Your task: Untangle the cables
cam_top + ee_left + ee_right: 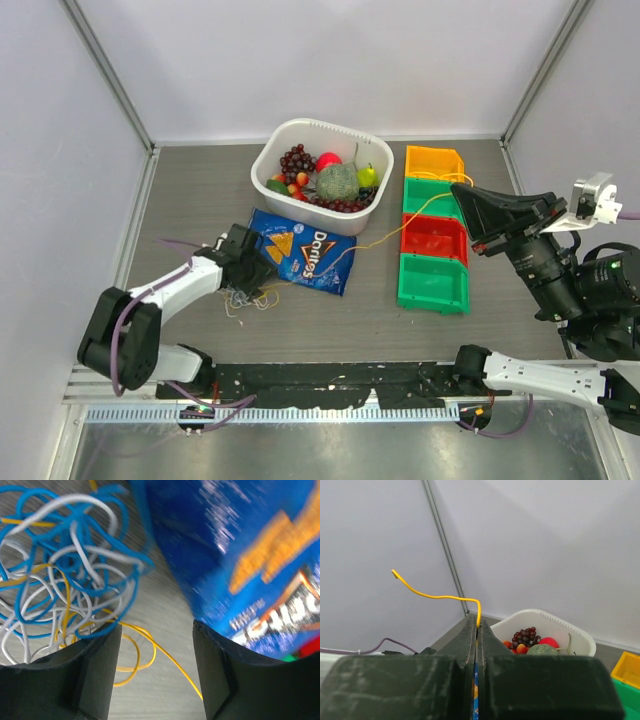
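Down at my left pincer [156, 630], jaws stand apart, low over the table [200, 200], nothing clamped. One loose yellow strand crosses the gap between them. Cables [65, 575] sit just left of that gap: blue, white and yellow loops in one knotted bunch, just beside the chip bag [305, 255].

Risk: closing here likely catches only the loose strand, or the bag edge on the gap's right side, not the bunch.

My right pincer [476, 625] is raised by the bins, jaws together, clamped on the yellow cable [440, 597], a short free end sticking up past the tips. That cable runs from the bunch, past the bag, up to this pincer.

Risk: a pull with the bunch unpinned may drag the tangle and bag along, or tighten the knot. The thin cord could also slip out.

Room: bare table left of the bunch and on its near side; the bag crowds its right. Farther on, bins [432, 285] under the line could snag it. The fruit bowl [300, 125] sits beyond the bag, and walls [60, 150] close in behind and at both sides.
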### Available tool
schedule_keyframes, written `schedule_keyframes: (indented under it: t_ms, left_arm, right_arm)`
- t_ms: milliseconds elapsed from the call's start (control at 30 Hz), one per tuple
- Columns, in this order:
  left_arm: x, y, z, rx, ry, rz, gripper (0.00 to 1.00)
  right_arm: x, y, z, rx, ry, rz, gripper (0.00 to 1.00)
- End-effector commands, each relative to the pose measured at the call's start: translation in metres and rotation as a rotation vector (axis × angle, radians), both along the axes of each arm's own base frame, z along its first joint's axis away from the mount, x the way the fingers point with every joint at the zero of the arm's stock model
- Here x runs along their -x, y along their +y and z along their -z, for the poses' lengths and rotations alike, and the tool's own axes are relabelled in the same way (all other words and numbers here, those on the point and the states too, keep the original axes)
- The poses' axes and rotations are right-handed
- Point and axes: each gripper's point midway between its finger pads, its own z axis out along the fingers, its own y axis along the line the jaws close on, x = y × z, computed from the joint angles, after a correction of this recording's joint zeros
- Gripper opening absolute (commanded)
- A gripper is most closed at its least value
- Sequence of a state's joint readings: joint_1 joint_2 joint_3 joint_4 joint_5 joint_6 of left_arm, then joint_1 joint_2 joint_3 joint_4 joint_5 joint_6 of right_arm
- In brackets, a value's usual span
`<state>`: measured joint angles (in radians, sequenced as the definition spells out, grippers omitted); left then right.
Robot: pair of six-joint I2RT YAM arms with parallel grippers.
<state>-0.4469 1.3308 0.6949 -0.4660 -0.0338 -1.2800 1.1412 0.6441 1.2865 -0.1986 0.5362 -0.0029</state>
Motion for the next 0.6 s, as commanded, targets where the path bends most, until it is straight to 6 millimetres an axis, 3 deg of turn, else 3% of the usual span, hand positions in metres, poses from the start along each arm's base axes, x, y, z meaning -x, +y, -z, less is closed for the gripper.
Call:
schedule_keyframes:
  t_ms: [0, 167, 400, 567]
  left_arm:
    - [-0.005, 0.034, 0.03, -0.082, 0.058, -0.117, 0.62]
    - [0.009, 0.075, 0.048, -0.135, 0.125, -0.227, 0.57]
    - [0.008, 0.125, 0.016, -0.225, 0.0, -0.362, 0.58]
    - [0.006, 0.145, 0.001, -0.268, -0.034, -0.393, 0.61]
  right_arm:
    - [0.01, -0.014, -0.025, -0.052, -0.034, -0.017, 0.01]
    - [0.027, -0.044, -0.054, -0.13, -0.09, -0.034, 0.01]
    - [0.056, -0.107, -0.093, -0.292, -0.186, -0.023, 0.01]
    - [0.061, -0.12, -0.099, -0.333, -0.201, -0.016, 0.01]
